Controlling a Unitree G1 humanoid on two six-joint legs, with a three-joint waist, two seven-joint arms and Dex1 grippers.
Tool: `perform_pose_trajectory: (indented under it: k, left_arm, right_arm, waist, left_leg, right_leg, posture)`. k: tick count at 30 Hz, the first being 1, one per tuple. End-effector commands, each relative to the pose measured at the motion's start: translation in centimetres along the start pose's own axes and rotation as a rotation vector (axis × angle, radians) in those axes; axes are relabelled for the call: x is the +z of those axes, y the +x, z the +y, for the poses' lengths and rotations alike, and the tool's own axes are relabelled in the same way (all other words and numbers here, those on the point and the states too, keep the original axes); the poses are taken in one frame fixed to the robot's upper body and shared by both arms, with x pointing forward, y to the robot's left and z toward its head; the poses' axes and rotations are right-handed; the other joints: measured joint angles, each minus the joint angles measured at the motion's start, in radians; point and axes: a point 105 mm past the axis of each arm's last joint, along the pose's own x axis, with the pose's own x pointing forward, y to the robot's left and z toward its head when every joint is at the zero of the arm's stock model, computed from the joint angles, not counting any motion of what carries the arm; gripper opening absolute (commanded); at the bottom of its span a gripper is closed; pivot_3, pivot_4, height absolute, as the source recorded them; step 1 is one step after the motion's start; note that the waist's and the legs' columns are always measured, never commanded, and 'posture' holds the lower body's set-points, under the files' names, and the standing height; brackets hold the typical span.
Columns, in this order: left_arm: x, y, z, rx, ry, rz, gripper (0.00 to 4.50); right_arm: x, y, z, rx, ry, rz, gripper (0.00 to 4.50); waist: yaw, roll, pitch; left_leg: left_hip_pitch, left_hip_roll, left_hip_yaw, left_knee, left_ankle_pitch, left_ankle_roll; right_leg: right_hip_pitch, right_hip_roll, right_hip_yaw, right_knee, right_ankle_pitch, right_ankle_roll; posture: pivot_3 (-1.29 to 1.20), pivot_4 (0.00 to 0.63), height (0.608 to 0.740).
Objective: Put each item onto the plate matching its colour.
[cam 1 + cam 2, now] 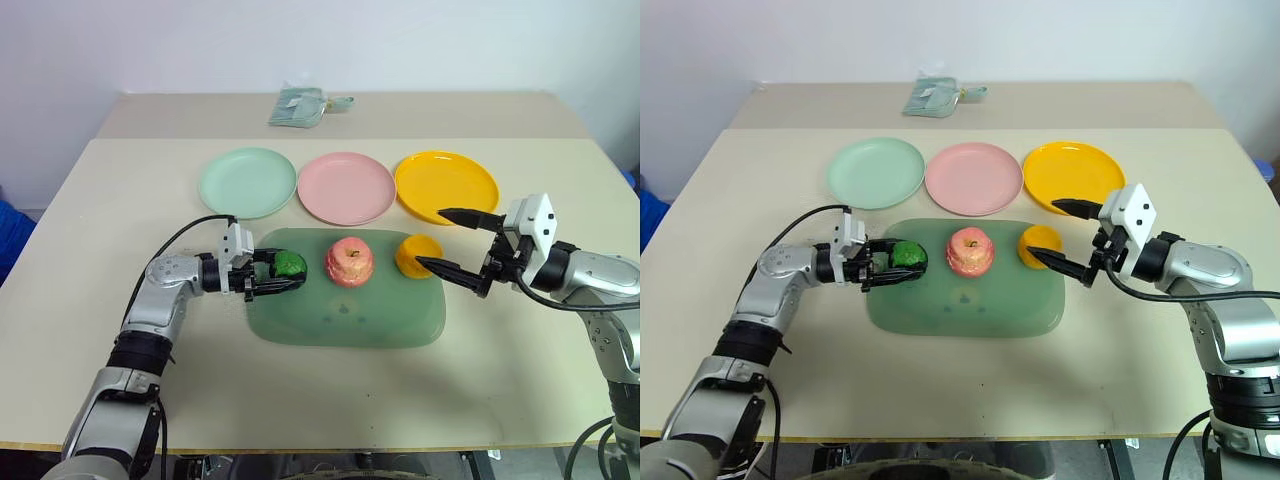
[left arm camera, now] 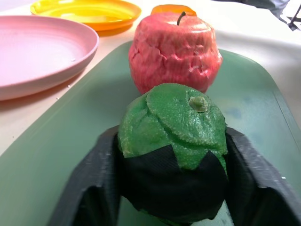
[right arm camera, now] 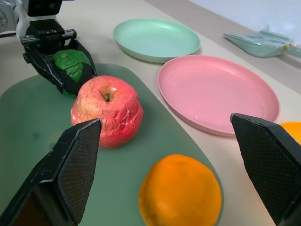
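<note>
Beige surface (image 1: 120, 300) against white wall. Left pincer (image 1: 272, 274) pinching green ball (image 1: 290, 264) on translucent mat (image 1: 345, 320); pink-red apple (image 1: 349, 262) just beyond. Right pincer (image 1: 452, 241) spread wide, orange fruit (image 1: 418, 254) just beside its fingertips, plates (image 1: 347, 187) behind.

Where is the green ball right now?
The green ball sits on the mat's left end, clamped in the left gripper, beside the apple.

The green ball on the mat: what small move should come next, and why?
Probably lift it. The left end effector is shut on the green ball, which sits on the mat, and the mint green plate behind is empty.
</note>
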Motion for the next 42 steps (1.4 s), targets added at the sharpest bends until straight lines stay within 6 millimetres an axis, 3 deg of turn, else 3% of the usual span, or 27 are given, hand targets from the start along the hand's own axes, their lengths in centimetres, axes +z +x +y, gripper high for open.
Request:
perform_pose_trajectory:
  k: [1, 6, 9, 13, 18, 25, 29, 35, 37, 39, 42]
  left_arm:
    - [2.4, -1.0, 1.7, 0.088, 0.029, -0.075, 2.77]
    - [5.8, -3.8, 6.7, 0.383, 0.049, -0.186, 2.77]
    - [7.1, -5.0, 10.4, 0.609, 0.053, -0.241, 2.77]
    - [7.7, -5.5, 14.2, 0.858, 0.033, -0.261, 2.77]
    - [6.7, -4.6, 16.0, 0.968, -0.032, -0.202, 2.77]
    - [6.1, -4.3, 16.3, 0.98, -0.078, -0.189, 2.77]
    - [6.1, -4.1, 16.1, 0.95, -0.06, -0.186, 4.46]
    - [9.7, -4.8, 15.5, 0.822, 0.097, -0.22, 4.46]
    - [11.3, -4.2, 13.9, 0.646, 0.13, -0.278, 4.46]
    - [11.5, -3.8, 12.2, 0.5, 0.116, -0.283, 4.46]
    - [8.1, -4.9, 7.1, 0.196, 0.081, -0.112, 4.46]
  right_arm:
    - [2.0, 0.4, 0.0, -0.002, -0.036, -0.06, 4.5]
    - [4.6, 1.9, -1.1, -0.073, -0.081, -0.151, 4.5]
    - [6.0, 4.1, -2.6, -0.185, -0.078, -0.233, 4.5]
    - [6.7, 7.2, -2.0, -0.186, -0.085, -0.287, 4.5]
    - [6.9, 8.6, -1.1, -0.139, -0.078, -0.324, 4.5]
    - [5.6, 7.9, -1.4, -0.121, -0.087, -0.287, 4.5]
    - [5.3, 7.8, -1.0, -0.112, -0.089, -0.279, 4.5]
    - [5.1, 7.6, -0.9, -0.101, -0.086, -0.266, 4.5]
    - [4.9, 7.4, -0.8, -0.086, -0.088, -0.252, 4.5]
    - [4.8, 7.2, -0.6, -0.063, -0.082, -0.24, 4.5]
    - [5.0, 7.4, 0.4, 0.022, -0.079, -0.201, 4.5]
  waist:
    - [0.0, 0.0, 0.0]
    - [-0.001, 0.0, 0.0]
    - [-0.001, -0.001, 0.0]
    - [0.002, -0.002, 0.0]
    - [0.001, -0.002, 0.0]
    - [-0.003, -0.002, 0.0]
    - [-0.003, -0.002, 0.0]
    - [-0.004, -0.002, 0.0]
    - [-0.004, -0.002, 0.0]
    - [-0.003, -0.002, 0.0]
    - [-0.025, 0.0, -0.001]
  left_leg:
    - [0.0, 0.0, 0.0, 0.0, 0.0, 0.0]
    - [0.0, 0.0, 0.0, 0.001, 0.0, -0.001]
    - [0.0, 0.0, 0.0, 0.002, 0.001, -0.001]
    - [0.0, -0.001, 0.0, 0.002, 0.005, -0.007]
    - [-0.002, -0.003, 0.0, 0.003, 0.004, -0.007]
    - [-0.002, -0.002, 0.0, 0.003, 0.005, -0.007]
    - [-0.002, -0.002, 0.0, 0.003, 0.005, -0.007]
    - [-0.002, -0.002, 0.0, 0.003, 0.005, -0.007]
    - [-0.002, -0.002, 0.0, 0.003, 0.005, -0.007]
    - [-0.002, -0.002, 0.0, 0.003, 0.005, -0.007]
    - [-0.002, -0.002, 0.001, 0.002, 0.005, -0.007]
  right_leg:
    - [0.0, 0.0, 0.0, 0.0, 0.0, 0.0]
    - [-0.001, 0.0, 0.0, 0.003, 0.0, 0.0]
    - [-0.001, 0.0, 0.0, 0.005, 0.0, 0.0]
    - [-0.002, 0.001, 0.0, 0.006, 0.0, 0.0]
    - [-0.003, 0.0, 0.0, 0.007, 0.0, 0.001]
    - [-0.004, 0.001, -0.001, 0.008, 0.001, 0.001]
    - [-0.004, 0.001, 0.0, 0.008, 0.001, 0.001]
    - [-0.004, 0.001, 0.0, 0.008, 0.001, 0.001]
    - [-0.004, 0.001, 0.0, 0.008, 0.0, 0.001]
    - [-0.004, 0.001, 0.0, 0.008, 0.0, 0.001]
    - [-0.004, 0.001, 0.001, 0.007, 0.0, 0.001]
  posture:
    - [0.0, 0.15, 0.729]
    - [0.0, 0.15, 0.729]
    - [0.0, 0.15, 0.729]
    - [0.0, 0.15, 0.729]
    - [0.0, 0.15, 0.729]
    - [0.0, 0.15, 0.729]
    - [0.0, 0.15, 0.729]
    - [0.0, 0.15, 0.729]
    - [0.0, 0.15, 0.729]
    - [0.0, 0.15, 0.729]
    - [0.0, 0.15, 0.729]
